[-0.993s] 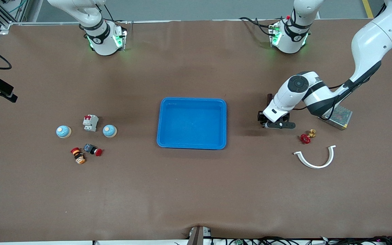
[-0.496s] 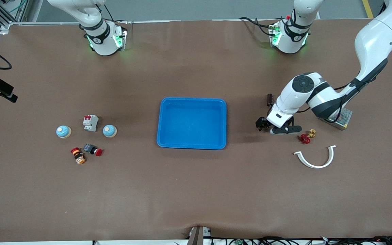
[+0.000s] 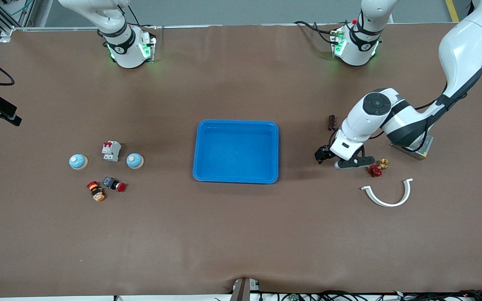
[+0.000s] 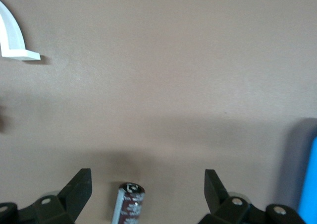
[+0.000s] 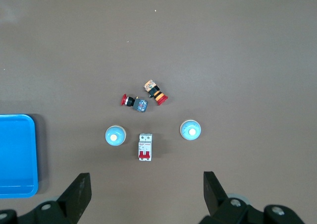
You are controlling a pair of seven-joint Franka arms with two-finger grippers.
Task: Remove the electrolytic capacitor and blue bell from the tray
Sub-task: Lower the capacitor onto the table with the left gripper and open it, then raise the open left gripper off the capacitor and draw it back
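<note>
The capacitor [image 3: 332,122], a small dark brown cylinder, lies on the table at the left arm's end; the left wrist view shows its capped end [image 4: 128,203] low between the fingers. My left gripper [image 3: 336,159] [image 4: 147,189] hangs open over bare table beside it, holding nothing. Two blue dome bells [image 3: 78,161] [image 3: 134,161] sit at the right arm's end, also in the right wrist view [image 5: 190,130] [image 5: 114,135]. My right gripper [image 5: 147,194] is open high above them and is at the left edge of the front view. The blue tray [image 3: 197,150] at mid-table is empty.
A white circuit breaker [image 3: 111,151] stands between the bells, with two red push buttons [image 3: 114,184] [image 3: 96,191] nearer the front camera. By the left gripper lie a red valve [image 3: 375,169], a white curved strip [image 3: 387,196] and a metal mesh box [image 3: 419,146].
The left gripper has risen and moved toward the front camera and opened wider, leaving the capacitor fully exposed on the table. Nothing else moved.
</note>
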